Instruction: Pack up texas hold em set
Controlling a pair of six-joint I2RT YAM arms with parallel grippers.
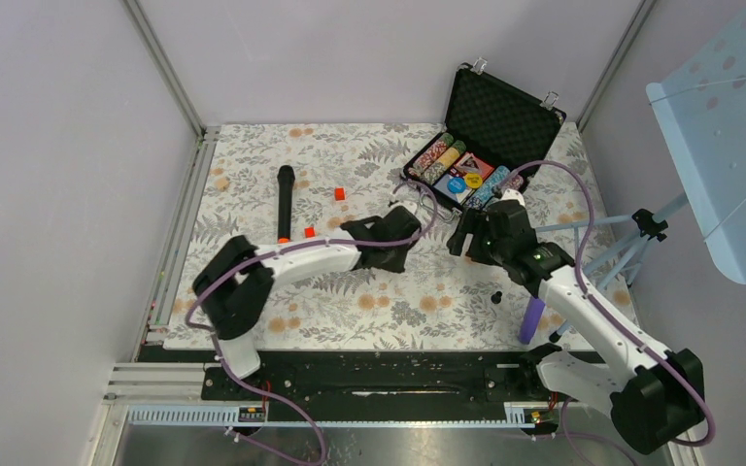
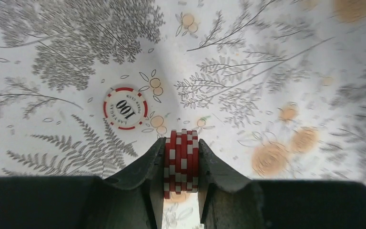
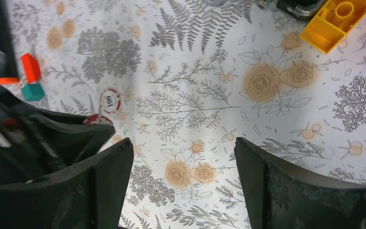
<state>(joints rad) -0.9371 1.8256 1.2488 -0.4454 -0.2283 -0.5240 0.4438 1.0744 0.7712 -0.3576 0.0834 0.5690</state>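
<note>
Closest to us, our left gripper [image 2: 181, 143] is clamped on a small stack of red-and-white chips [image 2: 181, 167]. That arm's stretched out low toward the centre, with one loose chip [image 2: 125, 108] lying just beyond. Our right gripper [image 3: 183, 157] hovers spread wide, empty, facing down. The briefcase [image 1: 505, 112] sits open, far right, partly filled.

The left arm [image 1: 301, 255] reaches low toward the middle, the left gripper [image 2: 182, 143] pinched on a stack of red-and-white chips [image 2: 182, 162]. Near it the right gripper [image 3: 183, 148] hangs, jaws spread wide.
</note>
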